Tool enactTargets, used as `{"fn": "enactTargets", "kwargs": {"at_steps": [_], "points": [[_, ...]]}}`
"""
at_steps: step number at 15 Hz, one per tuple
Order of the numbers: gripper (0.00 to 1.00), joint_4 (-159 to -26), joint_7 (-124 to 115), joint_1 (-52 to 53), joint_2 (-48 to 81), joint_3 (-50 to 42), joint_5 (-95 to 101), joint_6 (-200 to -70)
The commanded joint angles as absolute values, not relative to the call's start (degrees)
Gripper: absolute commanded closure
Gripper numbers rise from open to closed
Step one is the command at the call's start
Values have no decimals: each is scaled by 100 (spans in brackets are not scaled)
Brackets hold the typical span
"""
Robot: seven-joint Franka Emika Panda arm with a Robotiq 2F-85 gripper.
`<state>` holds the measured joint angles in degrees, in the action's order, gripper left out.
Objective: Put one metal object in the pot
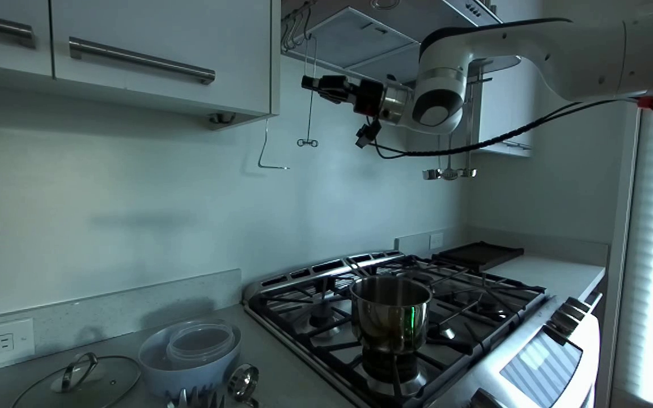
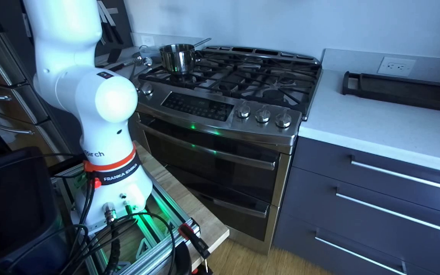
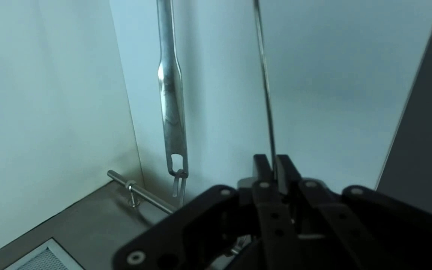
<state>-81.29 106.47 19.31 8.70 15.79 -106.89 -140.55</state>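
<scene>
The metal object (image 1: 307, 142), a slim wire utensil with a small looped head, hangs upright from a hook under the range hood. It also shows as a thin rod (image 3: 266, 90) in the wrist view. My gripper (image 1: 307, 83) is at its upper handle, with the fingers (image 3: 271, 159) close together and the rod between them; a narrow gap shows at the tips. The round steel pot (image 1: 391, 320) stands on a front burner, below and to the right of the gripper in that view. The pot (image 2: 178, 59) also shows in an exterior view, where the gripper is out of view.
The range hood (image 1: 360, 39) is just above the gripper, and a white cabinet (image 1: 162, 51) is at the left. A bent hook-shaped piece (image 1: 270, 166) and a utensil cluster (image 1: 449, 174) hang nearby. A bowl (image 1: 190, 371) and glass lid (image 1: 105, 385) are on the counter.
</scene>
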Motion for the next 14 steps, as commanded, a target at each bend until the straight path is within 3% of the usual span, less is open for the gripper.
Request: {"fn": "enactTargets", "kwargs": {"at_steps": [1,14], "points": [[98,-8407,10350,1917,622,1547,-10491,-14244],[98,-9601,9070,1827,-399,1433,-9763,-14103]]}}
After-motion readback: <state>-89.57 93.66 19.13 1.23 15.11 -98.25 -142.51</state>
